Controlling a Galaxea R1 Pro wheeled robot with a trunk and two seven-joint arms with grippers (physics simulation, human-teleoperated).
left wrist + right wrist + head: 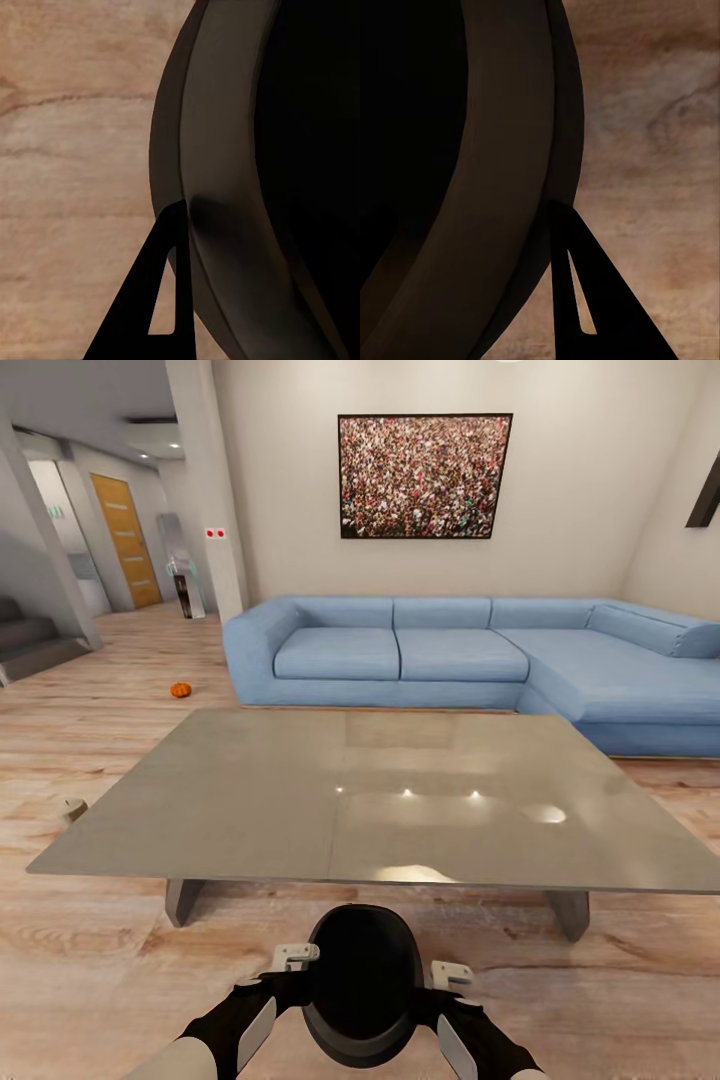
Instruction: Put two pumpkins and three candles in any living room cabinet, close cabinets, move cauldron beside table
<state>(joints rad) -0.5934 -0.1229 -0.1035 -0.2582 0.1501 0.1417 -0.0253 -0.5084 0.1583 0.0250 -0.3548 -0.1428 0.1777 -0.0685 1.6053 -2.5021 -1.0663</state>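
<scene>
The cauldron hangs above the wooden floor beside the bench [250,800], each claw gripping its rim; pumpkin [180,689] and candle [72,809] remain uncollected.

A blue corner sofa [450,655] stands against the pale wall, under 1 dark-framed picture [425,476] of speckled colours. Pale wooden floor [90,950] runs left to grey stairs [30,645] and an orange-brown door [127,540].
</scene>
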